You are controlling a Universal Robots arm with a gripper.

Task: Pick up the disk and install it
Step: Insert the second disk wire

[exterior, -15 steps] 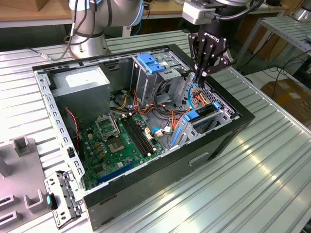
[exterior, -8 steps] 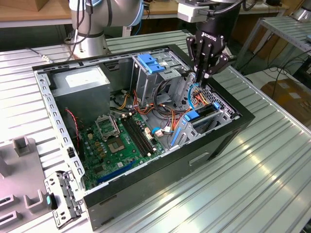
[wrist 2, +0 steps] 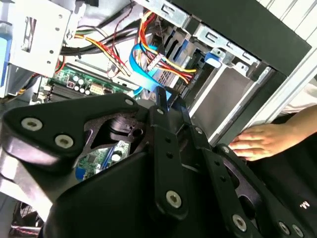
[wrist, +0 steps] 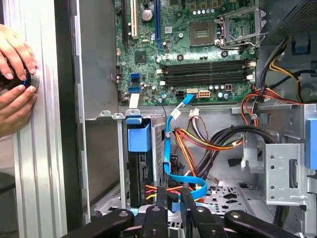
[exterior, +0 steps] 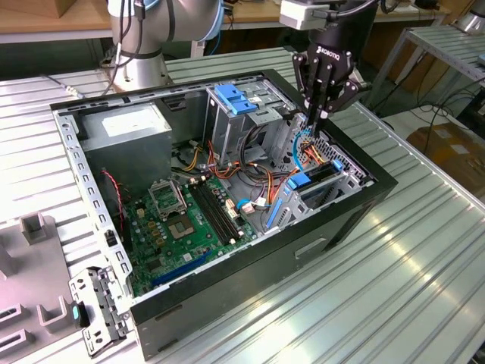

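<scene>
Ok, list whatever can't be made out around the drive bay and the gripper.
- disk: the first wrist view shows it edge-on in its slot; the cage walls hide its face.
- gripper: in the exterior view, cables hide what its tip meets.
- hand: in the first wrist view, cut off by the picture's edge; it covers a dark round thing.
- motherboard: in the second wrist view, mostly behind the gripper's black body.

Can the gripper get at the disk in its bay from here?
Probably not cleanly: the gripper hangs close by the disk, but the blue cable and orange wires cross between them.
</scene>
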